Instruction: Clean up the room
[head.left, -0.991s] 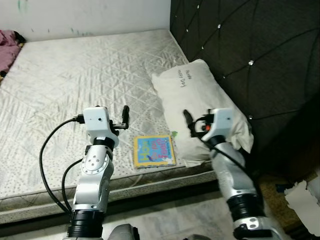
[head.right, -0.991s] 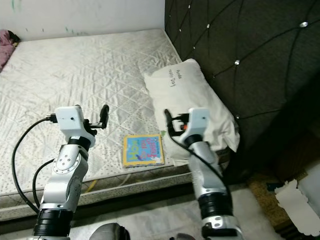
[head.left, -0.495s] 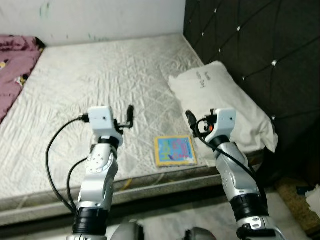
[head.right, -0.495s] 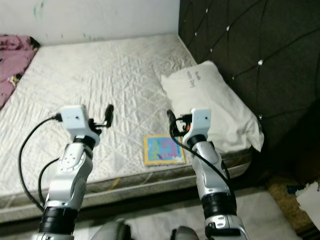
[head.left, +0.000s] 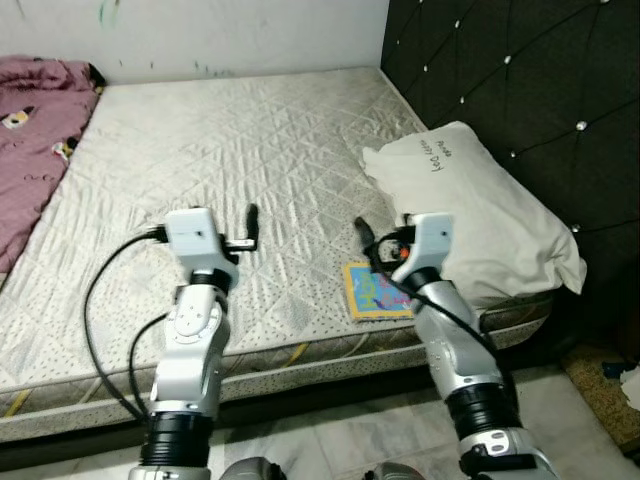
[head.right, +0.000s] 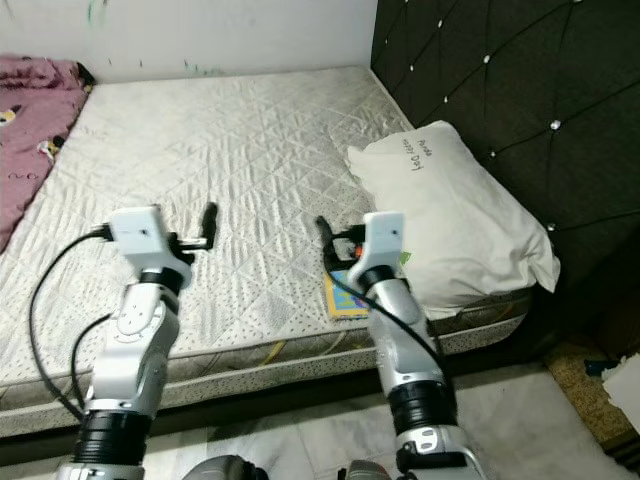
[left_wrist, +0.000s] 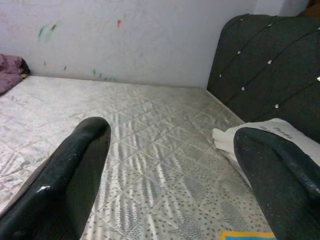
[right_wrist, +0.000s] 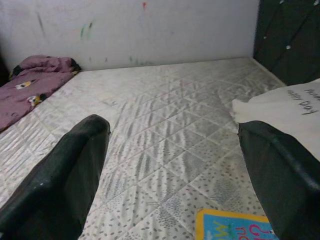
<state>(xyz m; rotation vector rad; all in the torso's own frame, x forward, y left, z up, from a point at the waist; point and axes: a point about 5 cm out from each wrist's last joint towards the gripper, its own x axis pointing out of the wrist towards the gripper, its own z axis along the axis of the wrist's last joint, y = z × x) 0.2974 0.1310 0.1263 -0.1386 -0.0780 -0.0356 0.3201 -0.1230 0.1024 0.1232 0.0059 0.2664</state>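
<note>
Bare grey-white quilted mattress (head.left: 230, 150) on a bed, dark tufted headboard (head.left: 520, 90) along its right side. White pillow with handwriting (head.left: 480, 205) lies against the headboard. Flat yellow-bordered children's book with a blue cover (head.left: 375, 292) sits near the mattress's front edge, just beside the pillow. Right claw (head.left: 366, 235) hovers above the book, fingers spread wide, holding nothing. Left claw (head.left: 251, 220) raised over the mattress well apart from the book, also spread wide and unladen. Crumpled pink-purple blanket (head.left: 35, 140) at far left.
</note>
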